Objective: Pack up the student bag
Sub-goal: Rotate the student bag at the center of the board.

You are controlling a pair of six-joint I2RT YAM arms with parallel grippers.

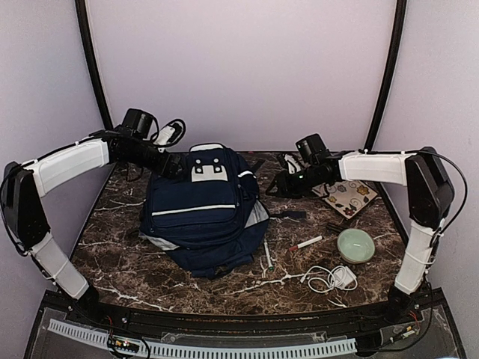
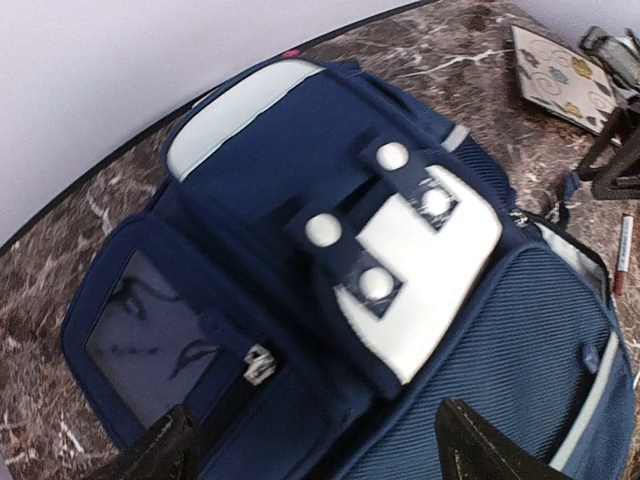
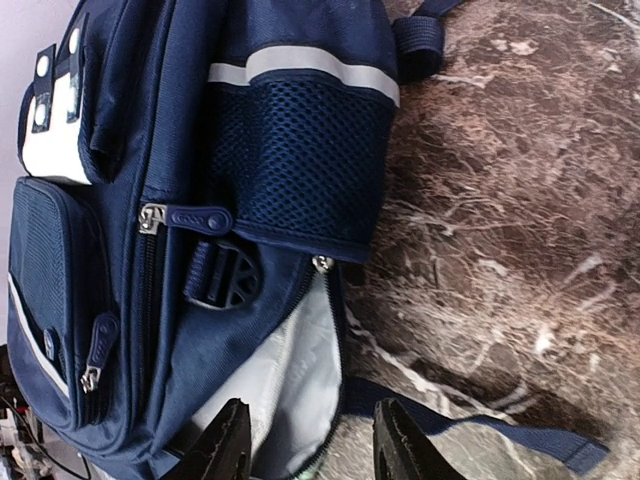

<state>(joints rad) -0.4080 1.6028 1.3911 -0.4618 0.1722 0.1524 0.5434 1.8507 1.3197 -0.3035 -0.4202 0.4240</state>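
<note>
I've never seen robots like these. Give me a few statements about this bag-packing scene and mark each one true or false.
1. The navy backpack lies on the marble-patterned table. True.
2. The green bowl sits inside the backpack. False: it stands on the table, outside the bag.
3. The backpack is partly unzipped, showing light grey lining. True.
4. The left gripper clamps the red-capped marker. False: its jaws are open above the bag, and the marker lies on the table.
5. A white cable lies near the bowl. True.
</note>
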